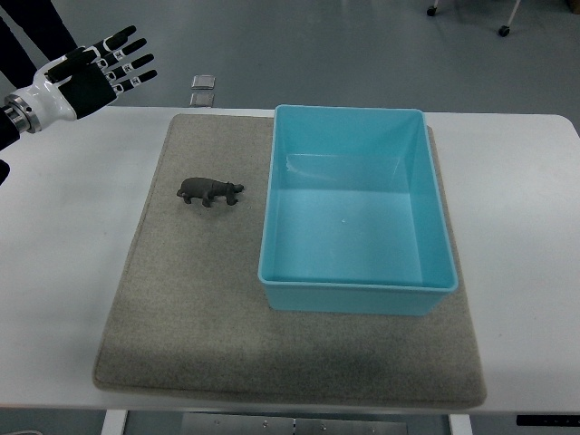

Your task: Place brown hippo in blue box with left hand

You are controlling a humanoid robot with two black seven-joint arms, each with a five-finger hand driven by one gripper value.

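Right now the brown hippo [209, 191] stands on its feet on the grey mat [181, 308], in the mat's far-left part, side-on with its head toward the blue box [357, 290]. It is near the box's left wall but not touching it. The blue box sits on the right half of the mat, its far wall close to the mat's far edge, and its inside holds nothing. The mat lies on a white table [63, 272]. The left hand [91, 72] hovers above the table's far-left corner, well apart from the hippo, its fingers [127, 59] stretched out straight and slightly spread, holding nothing. Beyond the table's far edge, two small square objects [203, 89] lie on the floor.
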